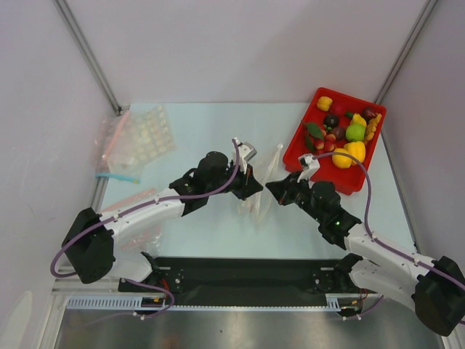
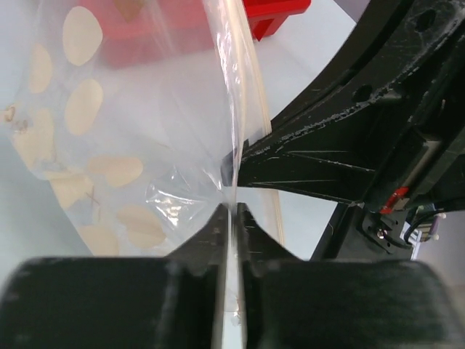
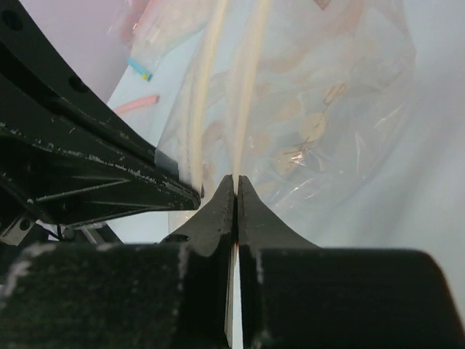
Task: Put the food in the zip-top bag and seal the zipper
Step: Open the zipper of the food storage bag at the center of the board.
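Pinching the zip-top bag (image 1: 267, 171) from both sides at mid-table. The left gripper (image 2: 232, 217) is clenched on the clear film, and the right gripper (image 3: 236, 187) is clenched on the facing wall, tips close together. The zipper (image 3: 207, 94) shows as two whitish tracks standing apart, so the mouth is likely unsealed. The double grip probably serves to spread it. All the food (image 1: 341, 134) sits in the red tray (image 1: 298, 153), just beyond the right arm. None shows inside the bag.
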`<action>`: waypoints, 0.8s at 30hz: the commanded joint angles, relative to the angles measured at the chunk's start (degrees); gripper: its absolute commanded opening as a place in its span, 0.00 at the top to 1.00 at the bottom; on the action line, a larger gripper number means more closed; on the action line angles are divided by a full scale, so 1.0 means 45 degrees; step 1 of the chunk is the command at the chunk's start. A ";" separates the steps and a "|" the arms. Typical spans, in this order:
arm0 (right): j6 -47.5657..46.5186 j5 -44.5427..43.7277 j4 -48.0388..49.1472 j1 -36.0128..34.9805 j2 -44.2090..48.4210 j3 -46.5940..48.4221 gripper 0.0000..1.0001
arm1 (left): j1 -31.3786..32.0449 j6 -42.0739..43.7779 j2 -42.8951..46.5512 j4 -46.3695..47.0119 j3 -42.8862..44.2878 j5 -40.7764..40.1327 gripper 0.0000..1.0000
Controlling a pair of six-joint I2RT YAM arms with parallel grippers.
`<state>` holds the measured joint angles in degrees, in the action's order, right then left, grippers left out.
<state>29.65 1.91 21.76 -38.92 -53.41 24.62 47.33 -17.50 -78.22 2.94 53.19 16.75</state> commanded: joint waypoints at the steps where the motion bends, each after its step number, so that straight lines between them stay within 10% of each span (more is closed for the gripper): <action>1: -0.0280 -0.0754 -0.0458 -0.0219 0.0168 0.0933 1.00 | 0.0183 0.0449 0.0602 0.0110 0.0211 -0.0576 0.84; 8: -0.0475 -0.2531 -0.1729 -0.0941 0.0559 0.1540 1.00 | 0.2331 0.1817 0.1872 -0.0982 0.0465 -0.5710 0.32; 24: -0.0456 -0.4350 -0.2394 -0.2269 0.0892 0.2048 1.00 | 0.4852 0.2911 0.0976 -0.1903 0.1676 -1.0987 0.51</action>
<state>28.40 -14.87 10.52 -48.45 -50.02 31.22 68.10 -6.13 -72.55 -4.51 57.78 -26.70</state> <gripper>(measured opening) 0.013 0.502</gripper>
